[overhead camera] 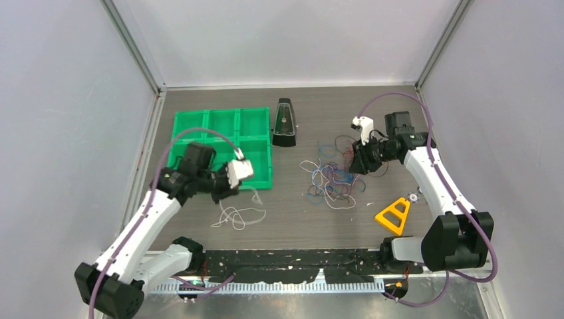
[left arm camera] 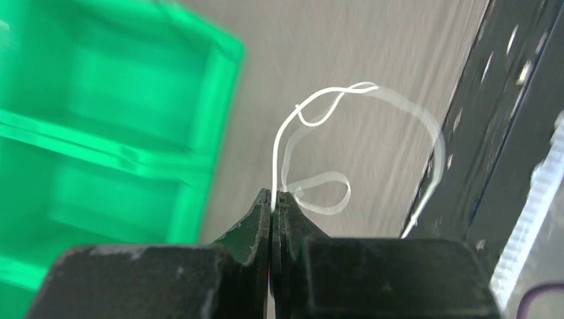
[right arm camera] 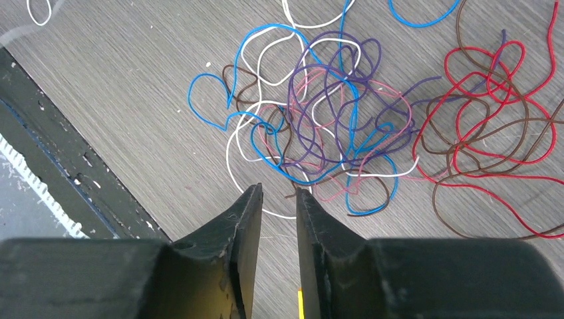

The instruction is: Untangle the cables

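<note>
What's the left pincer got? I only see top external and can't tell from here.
Observer: The left wrist view shows the left pincer shut on the white cable, with the strand rising from between the tips.
Operator: Right one?
Observer: The right pincer is open a little, nothing between its tips, poised just short of the tangle.
Operator: Colours in it?
Observer: Blue, white, purple and pink are knotted together; the red and brown loops sit mostly off to one side.

Most of the cables are in one messy heap (right arm camera: 332,126): blue, purple, pink, white, brown and red loops all crossing. One white cable (overhead camera: 237,215) is well apart, loosely looped, its end pinched in the left gripper (left arm camera: 273,197).
</note>
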